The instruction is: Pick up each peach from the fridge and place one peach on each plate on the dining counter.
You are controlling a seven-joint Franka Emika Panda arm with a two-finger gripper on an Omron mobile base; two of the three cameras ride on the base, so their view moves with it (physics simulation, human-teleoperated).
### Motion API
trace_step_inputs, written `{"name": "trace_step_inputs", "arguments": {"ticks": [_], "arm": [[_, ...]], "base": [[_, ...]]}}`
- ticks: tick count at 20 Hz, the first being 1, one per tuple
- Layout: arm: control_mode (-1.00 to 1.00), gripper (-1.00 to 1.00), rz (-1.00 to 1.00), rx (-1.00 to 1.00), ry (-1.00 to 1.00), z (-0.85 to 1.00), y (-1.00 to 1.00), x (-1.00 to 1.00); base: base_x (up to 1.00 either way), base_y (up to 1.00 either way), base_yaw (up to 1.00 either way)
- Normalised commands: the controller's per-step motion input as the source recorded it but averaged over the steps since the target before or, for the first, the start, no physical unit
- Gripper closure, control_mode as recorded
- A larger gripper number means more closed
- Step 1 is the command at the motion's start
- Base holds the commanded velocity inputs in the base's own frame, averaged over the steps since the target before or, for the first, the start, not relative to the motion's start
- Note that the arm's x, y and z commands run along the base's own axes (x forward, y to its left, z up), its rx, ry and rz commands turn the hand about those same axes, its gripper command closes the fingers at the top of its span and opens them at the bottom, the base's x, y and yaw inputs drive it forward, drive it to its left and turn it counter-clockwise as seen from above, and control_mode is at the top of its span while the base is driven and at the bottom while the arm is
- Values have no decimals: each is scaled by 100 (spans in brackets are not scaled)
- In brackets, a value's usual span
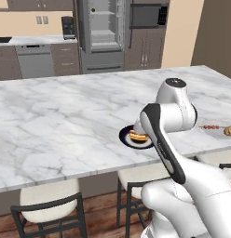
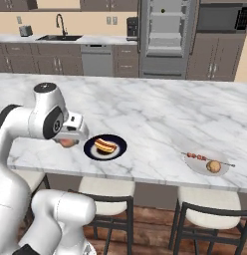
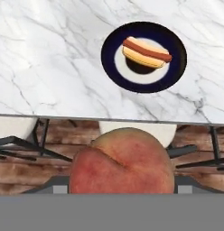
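**Peach carried to the edge of the dining counter, dark plate just ahead**

Peach (image 3: 121,161) sits clamped in the gripper (image 2: 69,141), filling the lower part of the hand view, its reddish skin with a crease across it and a paler patch on top. The fingertips are hidden behind the fruit, so the width of the opening cannot be read directly; the jaws are evidently closed against its sides, since it hangs there above the floor and stools rather than resting on anything. In the right base view the fruit peeks out under the hand, just beside the dark plate (image 2: 105,147) and near the counter's front edge.

That plate, black-rimmed with a pale centre, already carries a hot dog (image 3: 147,53). A judgement: the hand is held short of it to line up a drop, and the bun leaves little free room, so the peach could roll off.

A second, pale plate (image 2: 207,163) lies well apart to the robot's right, holding a skewer (image 2: 196,156) and a small round brownish item (image 2: 213,166).

The dining counter (image 1: 66,116) is white, grey-veined marble with pale-seated stools (image 2: 205,211) tucked beneath it over a wooden floor. Across the room the fridge (image 2: 168,35) stands open, showing pale shelves, between brown cabinets, a dishwasher (image 2: 97,60) and a sink (image 2: 60,36).
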Motion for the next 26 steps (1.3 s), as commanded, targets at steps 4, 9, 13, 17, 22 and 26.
{"name": "trace_step_inputs", "arguments": {"ticks": [4, 9, 13, 17, 22, 26], "arm": [[-100, 100, 0, 0, 0, -84, 0, 100], [-100, 100, 0, -1, 9, -18, 0, 97], [-100, 100, 0, -2, 19, 23, 7, 88], [-100, 100, 0, -1, 19, 2, 5, 17], [-100, 100, 0, -1, 9, -62, 1, 2], [-100, 100, 0, 0, 7, -97, 0, 1]], "base": [[0, 0, 0], [0, 0, 0], [0, 0, 0], [0, 0, 0], [0, 0, 0], [0, 0, 0]]}}
